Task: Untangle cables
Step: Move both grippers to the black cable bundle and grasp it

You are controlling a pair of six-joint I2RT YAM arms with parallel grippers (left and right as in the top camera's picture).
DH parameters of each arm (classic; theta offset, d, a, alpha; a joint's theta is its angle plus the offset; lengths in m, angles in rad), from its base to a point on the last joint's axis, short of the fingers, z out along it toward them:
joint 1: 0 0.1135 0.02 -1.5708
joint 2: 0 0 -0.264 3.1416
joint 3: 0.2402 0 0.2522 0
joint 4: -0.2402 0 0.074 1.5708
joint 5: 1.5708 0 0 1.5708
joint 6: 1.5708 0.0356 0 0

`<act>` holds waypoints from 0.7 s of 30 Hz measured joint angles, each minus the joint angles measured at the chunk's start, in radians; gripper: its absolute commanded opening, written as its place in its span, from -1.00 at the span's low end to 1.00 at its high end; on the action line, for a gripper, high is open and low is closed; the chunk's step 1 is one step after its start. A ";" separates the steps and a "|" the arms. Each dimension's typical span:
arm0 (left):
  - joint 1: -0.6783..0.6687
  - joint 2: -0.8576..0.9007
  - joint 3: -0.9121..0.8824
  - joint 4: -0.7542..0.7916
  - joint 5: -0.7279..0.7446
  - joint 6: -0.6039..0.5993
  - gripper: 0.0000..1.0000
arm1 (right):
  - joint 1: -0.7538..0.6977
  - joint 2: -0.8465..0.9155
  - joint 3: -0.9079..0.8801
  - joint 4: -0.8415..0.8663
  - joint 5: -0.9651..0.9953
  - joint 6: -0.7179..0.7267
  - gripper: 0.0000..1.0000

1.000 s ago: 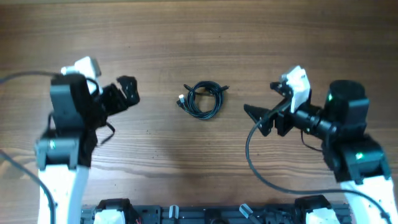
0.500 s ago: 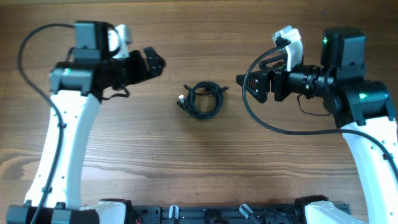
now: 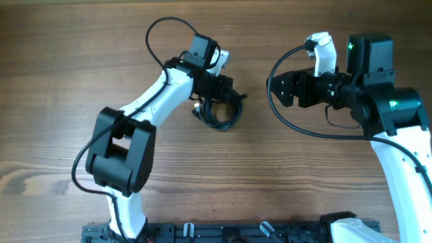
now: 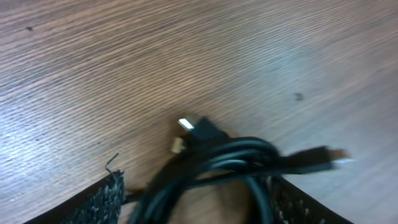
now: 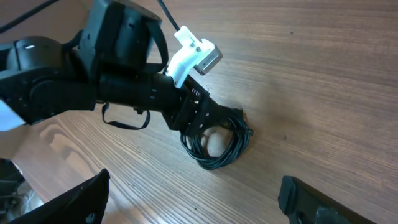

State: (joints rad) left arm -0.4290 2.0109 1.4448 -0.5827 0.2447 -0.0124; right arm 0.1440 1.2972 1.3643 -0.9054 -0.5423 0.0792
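Seen from overhead, the cables (image 3: 217, 112) lay as one small coil near the middle of the worktop (image 3: 67, 61). The left hand (image 3: 226, 96) sat over the coil's far edge. The right hand (image 3: 275, 89) hung to the right of the coil, apart from it.

The left wrist view showed that hand's fingers (image 4: 102, 198) standing wide apart with the bundle of strands between them. No strand looked pinched. A pale-tipped plug (image 4: 186, 124) poked out on the far side, and a second plug (image 4: 324, 152) stuck out to the right.

The right wrist view showed that hand's fingers (image 5: 62, 199) spread wide and empty. The coil was well ahead of them, with the left hand at its edge.

The step in hand seemed to be the first grip. It would go best if the left hand closed on one or two strands near a plug, not the whole bundle. That would leave the right hand a loose end to draw out, while pinching everything would only lift the tangle.
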 measured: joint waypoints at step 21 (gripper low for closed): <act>0.034 0.087 0.018 -0.109 -0.073 -0.080 -0.92 | 0.000 0.019 0.000 0.008 0.058 0.089 0.78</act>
State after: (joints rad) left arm -0.3954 2.0975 1.4631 -0.6914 0.1719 -0.0925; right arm 0.1440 1.3167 1.3643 -0.8970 -0.4847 0.1684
